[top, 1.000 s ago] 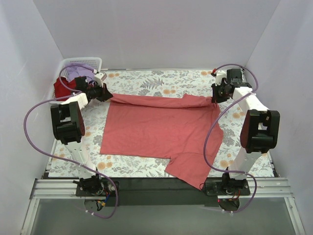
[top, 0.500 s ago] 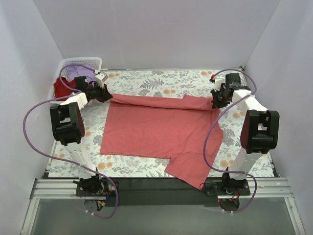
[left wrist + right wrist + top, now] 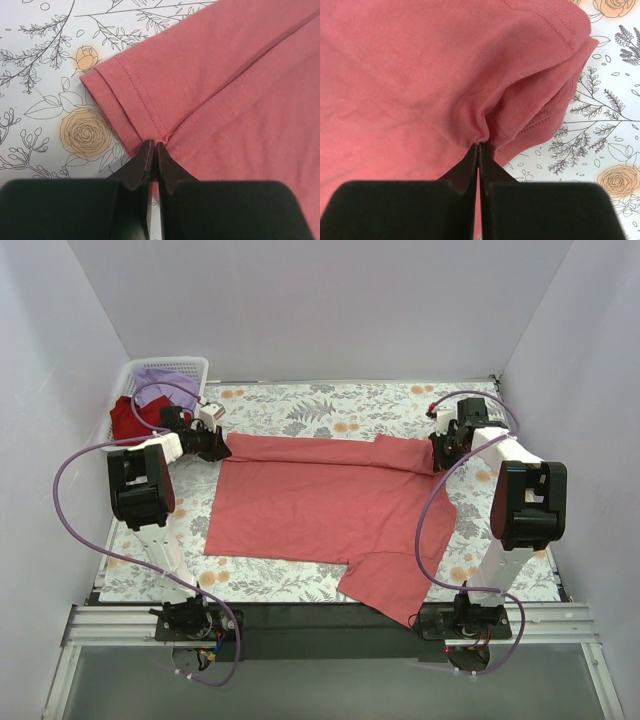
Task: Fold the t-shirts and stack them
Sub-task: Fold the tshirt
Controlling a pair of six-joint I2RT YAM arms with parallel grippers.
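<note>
A large coral-red t-shirt lies spread across the floral cloth, its far edge folded over in a band and a sleeve hanging toward the near edge. My left gripper is shut on its far-left corner; the left wrist view shows the hem pinched at my left gripper. At the far-right corner my right gripper is shut on bunched coral-red fabric, pinched at the right gripper's tips. A darker red t-shirt and a lavender t-shirt lie in the basket.
A white lattice basket stands at the far left corner. The grey-and-orange floral cloth covers the table. White walls enclose three sides. Purple cables loop beside both arms.
Both grippers have carried the shirt's far corners a little closer to the arms' bases. The far folded edge has straightened.
</note>
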